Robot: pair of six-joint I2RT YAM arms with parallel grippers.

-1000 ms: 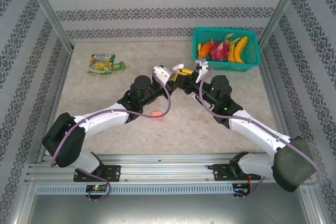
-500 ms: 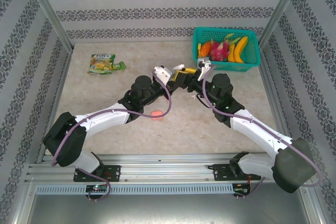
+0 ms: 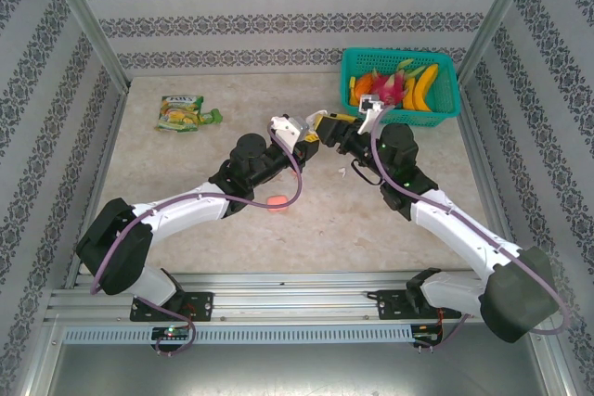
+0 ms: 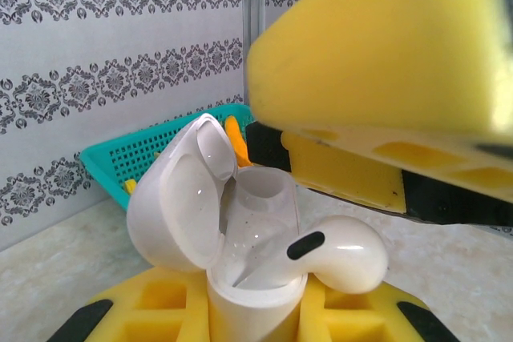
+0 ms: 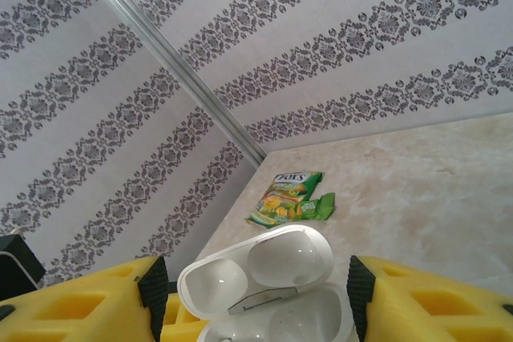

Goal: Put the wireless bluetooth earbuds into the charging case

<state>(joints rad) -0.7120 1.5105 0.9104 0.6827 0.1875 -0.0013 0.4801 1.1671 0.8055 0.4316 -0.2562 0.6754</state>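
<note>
We read one brand only: "FOX'S", in white letters at the top of the green and yellow packet [image 5: 287, 198] on the bench [image 5: 433, 190]; its smaller print was illegible.

Teal basket [image 3: 436, 115] of fruit [image 3: 422, 85] at far right, green snack packet [image 3: 184, 112] far left, beige tabletop [image 3: 186, 169]

Left arm [image 3: 181, 203] and right arm [image 3: 459, 229]: white links, bulky black joint housings, purple cables looping alongside — yellow fingers [image 5: 72, 302] edged with black pads [image 5: 155, 287].
</note>
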